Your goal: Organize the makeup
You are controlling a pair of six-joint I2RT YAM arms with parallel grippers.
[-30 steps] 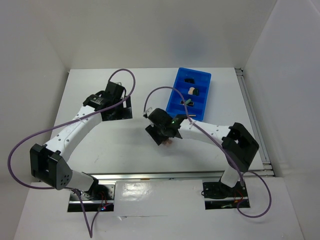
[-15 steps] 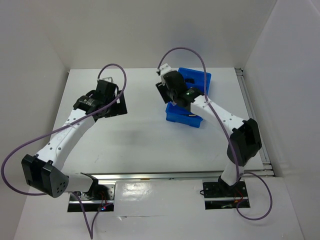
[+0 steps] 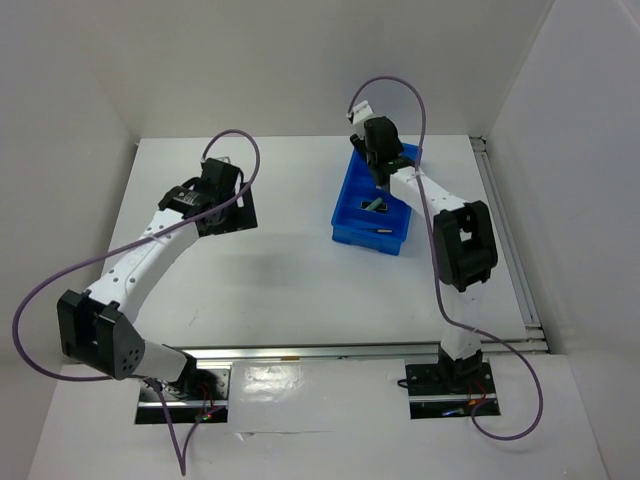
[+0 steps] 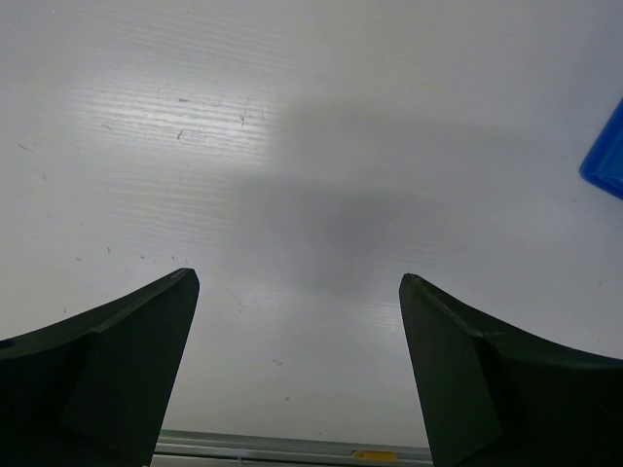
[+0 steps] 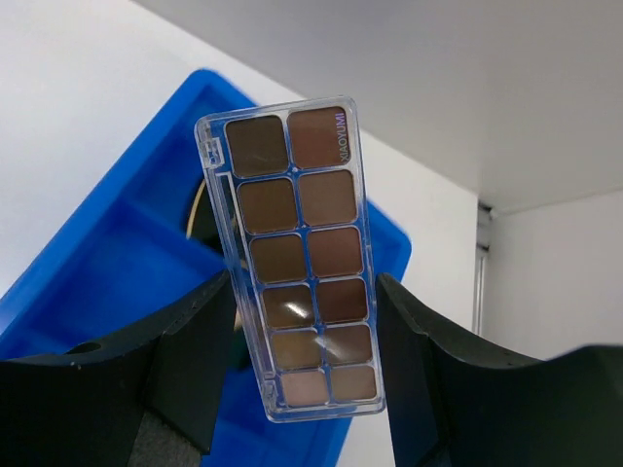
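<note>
Toward the far left corner of the tabletop [image 3: 290, 270], the left hand [image 4: 297, 277] hangs over the bare white surface. Its fingers are spread wide apart with nothing between them. Further right, nearer the far right corner, sits the blue compartment bin [image 3: 365, 228]. A small dark item lies in one of its compartments, too small to name. Over the bin's far end, the right hand [image 5: 304, 321] is clamped on the lower end of the eyeshadow palette [image 5: 297, 243]. The palette is a clear case with two columns of brown and pinkish pans, and it sticks up out of the fingers.
</note>
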